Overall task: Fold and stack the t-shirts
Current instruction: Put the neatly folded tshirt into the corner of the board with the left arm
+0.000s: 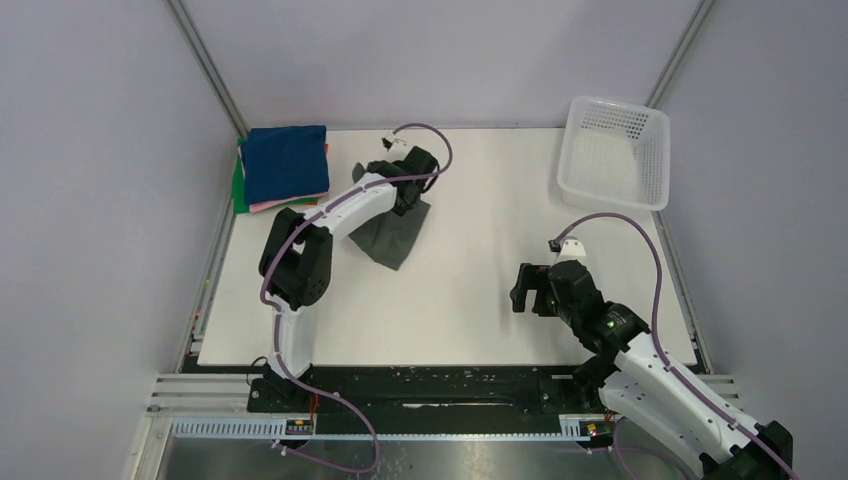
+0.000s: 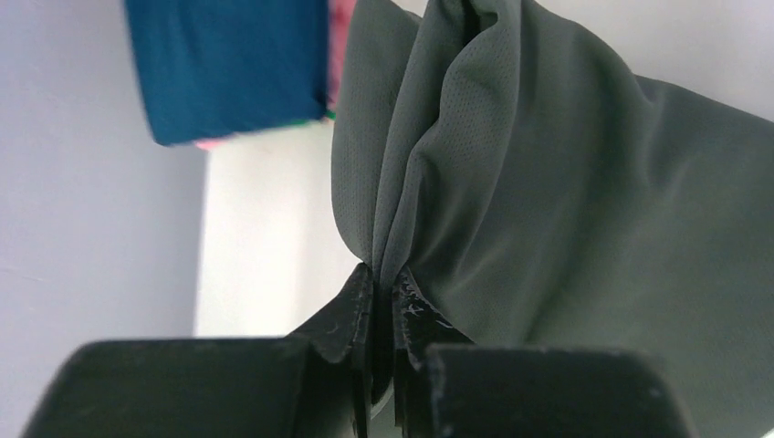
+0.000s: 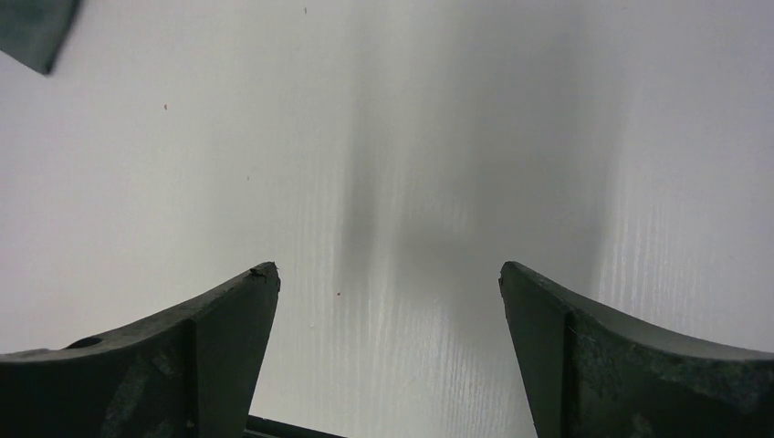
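From above, the left gripper [image 1: 406,192] is pinching the dark grey-green shirt [image 1: 392,238] near the folded stack [image 1: 285,165] at the bench's [image 1: 480,220] far left. Its wrist view is showing the jaws clamped on a gathered fold, so lifting slowly is looking wise. The right gripper [image 3: 388,278] is hanging wide open, holding nothing.

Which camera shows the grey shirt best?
The left wrist camera: the grey shirt fills the picture, pinched in the shut left gripper. The top camera shows it small, partly hidden under the arm. The right wrist camera catches only a dark scrap in its corner, perhaps the shirt.
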